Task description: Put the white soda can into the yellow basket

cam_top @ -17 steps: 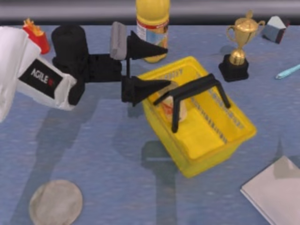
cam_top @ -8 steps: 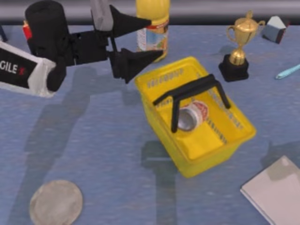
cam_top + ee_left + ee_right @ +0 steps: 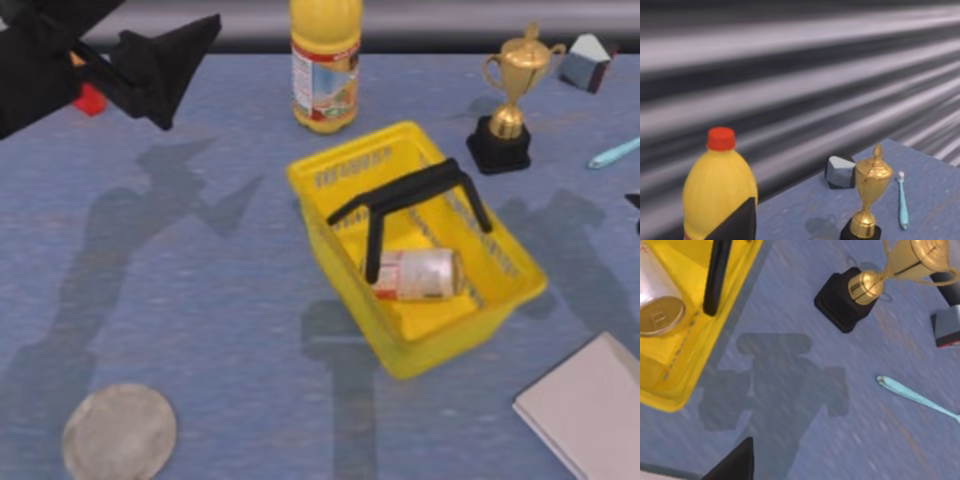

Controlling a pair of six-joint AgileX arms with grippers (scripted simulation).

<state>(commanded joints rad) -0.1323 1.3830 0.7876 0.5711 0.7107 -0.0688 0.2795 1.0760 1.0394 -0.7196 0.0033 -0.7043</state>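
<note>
The fingers of the left gripper [image 3: 165,65] are spread and empty, raised over the far left corner of the worktop [image 3: 220,300]. Of the right gripper only a dark tip is seen at the right edge, so its fingers cannot be judged. The white soda can [image 3: 418,275] lies on its side inside the yellow basket [image 3: 330,215], beneath the black handles [image 3: 405,195]. It is judged light, stiff, smooth and apt to roll; a hold across its round body would suit it. One can, one basket, one yellow juice bottle [image 3: 326,62], one gold trophy [image 3: 508,95] and one blue toothbrush [image 3: 614,153] are counted.
</note>
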